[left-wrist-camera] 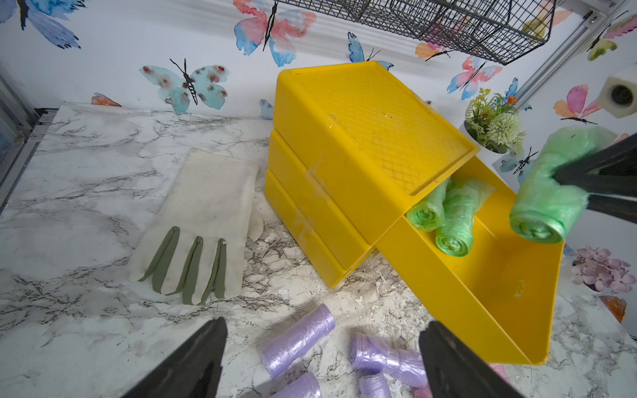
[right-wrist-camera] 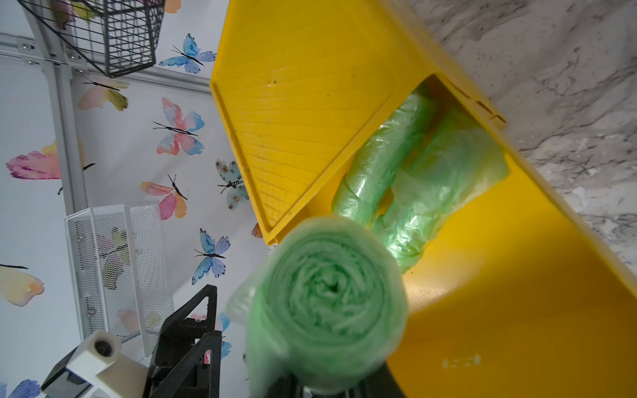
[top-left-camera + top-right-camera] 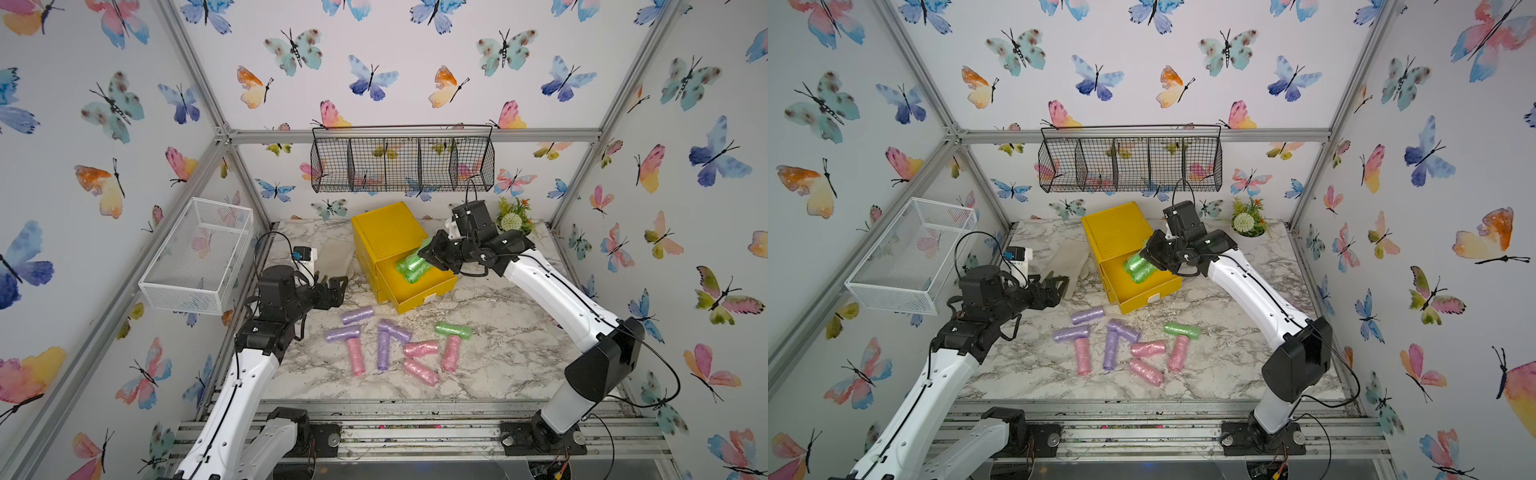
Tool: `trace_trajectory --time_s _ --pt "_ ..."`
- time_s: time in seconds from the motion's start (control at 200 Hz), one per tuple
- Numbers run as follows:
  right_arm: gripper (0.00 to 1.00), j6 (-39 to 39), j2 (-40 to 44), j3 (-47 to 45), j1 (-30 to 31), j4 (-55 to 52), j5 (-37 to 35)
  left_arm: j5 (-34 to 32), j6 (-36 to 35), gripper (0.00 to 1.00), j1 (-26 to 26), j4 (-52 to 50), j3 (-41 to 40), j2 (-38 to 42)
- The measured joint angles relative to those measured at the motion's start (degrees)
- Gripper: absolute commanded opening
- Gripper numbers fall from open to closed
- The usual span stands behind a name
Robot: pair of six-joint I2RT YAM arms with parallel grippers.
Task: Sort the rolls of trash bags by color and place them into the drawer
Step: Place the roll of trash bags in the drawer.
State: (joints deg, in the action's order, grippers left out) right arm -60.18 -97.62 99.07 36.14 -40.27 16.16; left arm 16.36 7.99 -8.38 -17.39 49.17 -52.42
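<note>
The yellow drawer (image 3: 432,284) (image 1: 482,296) stands pulled out of its yellow cabinet (image 3: 386,230), with two green rolls (image 1: 444,213) (image 2: 413,172) lying in it. My right gripper (image 3: 428,253) (image 2: 331,386) is shut on a third green roll (image 1: 548,193) (image 2: 331,306), held just above the open drawer. On the marble in front lie several purple rolls (image 3: 357,314), several pink rolls (image 3: 420,348) and one green roll (image 3: 453,330). My left gripper (image 3: 338,286) (image 1: 324,324) hangs open and empty above the table, just left of the purple rolls.
A cream glove with green fingers (image 1: 203,220) lies flat left of the cabinet. A white mesh basket (image 3: 199,257) hangs on the left wall and a black wire basket (image 3: 401,162) on the back wall. A potted plant (image 3: 515,218) stands at the back right.
</note>
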Motion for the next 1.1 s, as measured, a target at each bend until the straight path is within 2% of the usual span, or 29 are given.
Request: trace_trajectory --time_s 0.561,1.096 --pt "0.19 4.37 -0.66 0.00 0.72 -7.30 -3.06 0.02 0.00 0.92 0.00 0.00 0.00 0.00" --pt "0.24 6.12 -5.29 0.00 0.72 -8.00 -4.46 0.02 -0.04 0.94 0.00 0.00 0.00 0.00"
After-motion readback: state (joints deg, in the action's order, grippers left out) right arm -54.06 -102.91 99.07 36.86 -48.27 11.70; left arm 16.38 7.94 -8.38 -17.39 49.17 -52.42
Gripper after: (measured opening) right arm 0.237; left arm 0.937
